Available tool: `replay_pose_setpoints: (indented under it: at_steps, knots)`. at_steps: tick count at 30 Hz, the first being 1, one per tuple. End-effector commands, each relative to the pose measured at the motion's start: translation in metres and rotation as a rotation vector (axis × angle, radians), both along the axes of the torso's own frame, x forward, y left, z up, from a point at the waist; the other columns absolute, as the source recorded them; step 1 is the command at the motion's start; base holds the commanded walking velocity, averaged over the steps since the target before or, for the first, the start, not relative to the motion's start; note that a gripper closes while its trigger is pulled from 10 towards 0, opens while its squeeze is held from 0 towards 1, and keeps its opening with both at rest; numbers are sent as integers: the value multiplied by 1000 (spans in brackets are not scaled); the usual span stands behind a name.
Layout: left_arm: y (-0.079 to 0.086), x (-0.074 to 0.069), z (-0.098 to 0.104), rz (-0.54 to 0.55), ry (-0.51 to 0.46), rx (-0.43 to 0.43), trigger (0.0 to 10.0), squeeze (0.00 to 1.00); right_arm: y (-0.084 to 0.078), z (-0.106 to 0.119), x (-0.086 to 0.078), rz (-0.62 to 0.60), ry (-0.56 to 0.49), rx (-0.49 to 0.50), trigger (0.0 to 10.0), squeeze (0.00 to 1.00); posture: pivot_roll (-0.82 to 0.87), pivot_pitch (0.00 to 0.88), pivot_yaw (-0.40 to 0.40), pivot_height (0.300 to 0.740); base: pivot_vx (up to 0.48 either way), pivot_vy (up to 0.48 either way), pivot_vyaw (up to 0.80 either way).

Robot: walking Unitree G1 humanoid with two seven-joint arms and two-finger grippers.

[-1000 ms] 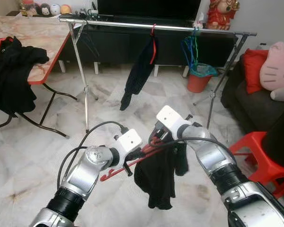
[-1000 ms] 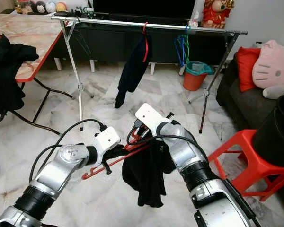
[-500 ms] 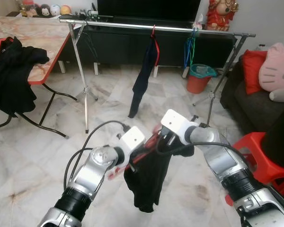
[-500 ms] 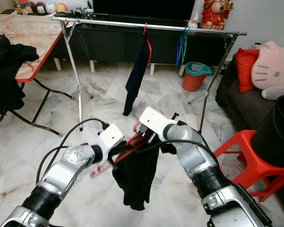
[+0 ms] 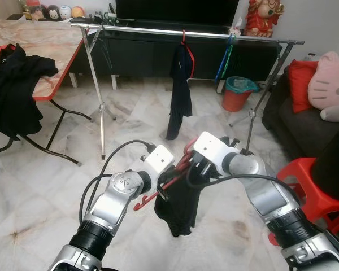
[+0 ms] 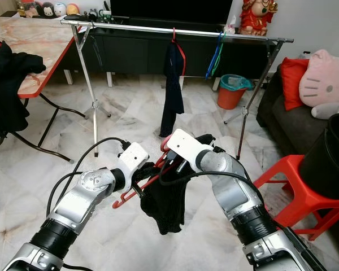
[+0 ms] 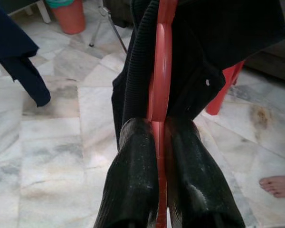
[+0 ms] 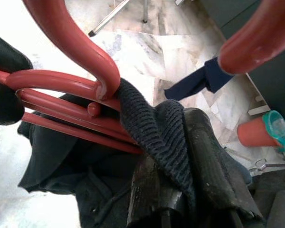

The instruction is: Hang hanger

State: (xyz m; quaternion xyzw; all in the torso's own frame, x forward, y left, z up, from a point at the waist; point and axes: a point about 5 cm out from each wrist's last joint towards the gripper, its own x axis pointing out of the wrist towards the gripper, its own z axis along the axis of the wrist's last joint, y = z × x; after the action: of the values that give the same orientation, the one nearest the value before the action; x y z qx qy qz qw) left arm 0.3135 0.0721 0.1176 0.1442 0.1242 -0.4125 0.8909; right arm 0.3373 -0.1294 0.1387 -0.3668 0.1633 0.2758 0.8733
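Left gripper (image 7: 157,142): fingers pinched shut on the red hanger's (image 5: 158,191) bar.
Right gripper (image 8: 180,190): closed, with the knit collar of the black garment (image 5: 178,209) caught between its fingers.
Hanger: held by the left gripper above the floor, in front of the rack (image 5: 158,29), well apart from it.
Around: a dark garment (image 5: 179,93) already hangs on the rack; bucket (image 5: 237,93) behind; table (image 5: 39,39) with black clothes to the left; red stool (image 5: 313,186) and sofa to the right.
Hard to see: the draped garment covers most of the hanger's frame.
Edge of left wrist view: a person's bare foot (image 7: 278,185), partly cut off.
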Motion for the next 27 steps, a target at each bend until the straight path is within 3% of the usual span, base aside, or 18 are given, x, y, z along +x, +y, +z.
replay_pose_setpoints:
  at_steps: [1,7,8,10,11,19,25,26,27]
  knots:
    - [-7,2,11,-1,-39,-44,10000,0,11,11,-1,58,-33,38,10000,0,-24,0,-115,740,0,0,0]
    - [-6,9,17,62,-76,-76,10000,0,9,12,-2,37,-28,33,10000,4,-24,0,-118,740,0,0,0]
    - [-5,12,19,82,-84,-88,10000,0,9,12,-3,31,-29,37,10000,612,-24,0,-118,740,0,0,0]
    - [-5,14,21,98,-98,-97,10000,0,9,13,-3,24,-30,41,10000,612,-24,0,-118,740,0,0,0]
    - [-4,15,23,113,-106,-110,10000,0,9,14,-3,20,-32,40,10000,898,-27,0,-116,740,0,0,0]
    - [3,24,32,201,-164,-149,10000,0,-1,16,-3,-23,-41,33,10000,918,-32,0,-115,740,0,0,0]
    - [2,25,31,188,-162,-159,10000,0,-1,13,-7,-23,-27,33,10000,922,-34,0,-114,740,0,0,0]
    - [2,24,31,177,-163,-157,10000,0,-2,13,-9,-22,-24,33,10000,1000,-34,0,-115,740,0,0,0]
    - [3,23,30,172,-168,-155,10000,0,-3,11,-11,-20,-17,30,10000,1000,-36,0,-114,740,0,0,0]
